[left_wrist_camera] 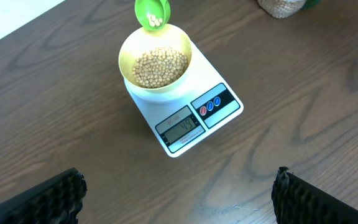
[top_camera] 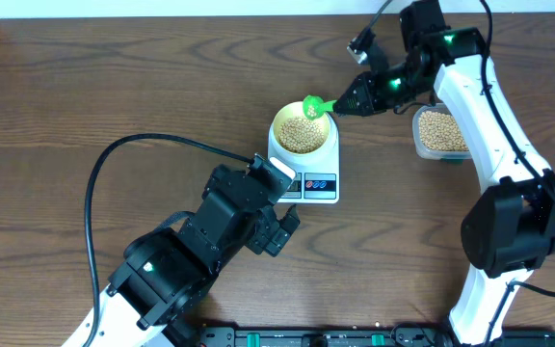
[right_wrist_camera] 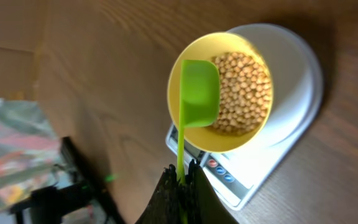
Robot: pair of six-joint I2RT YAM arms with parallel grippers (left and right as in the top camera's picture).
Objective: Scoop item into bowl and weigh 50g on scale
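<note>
A brown wooden table (top_camera: 56,87) held a white scale (left_wrist_camera: 227,104) near its middle. The left gripper (left_wrist_camera: 179,179) hovered at the scale's near side, fingers spread wide, empty. The right gripper (right_wrist_camera: 182,183), just right of the scale, pinched the handle of a green scoop (right_wrist_camera: 199,93). A clear tub (top_camera: 416,133) of beans (top_camera: 436,130) sat right of the scale. A pale yellow bowl (left_wrist_camera: 127,50) on the scale held tan beans; the scoop tilted over its far rim, carrying a few.

The left gripper (left_wrist_camera: 179,186) hangs wide open, while the right gripper (right_wrist_camera: 180,178) is clamped tight.
</note>
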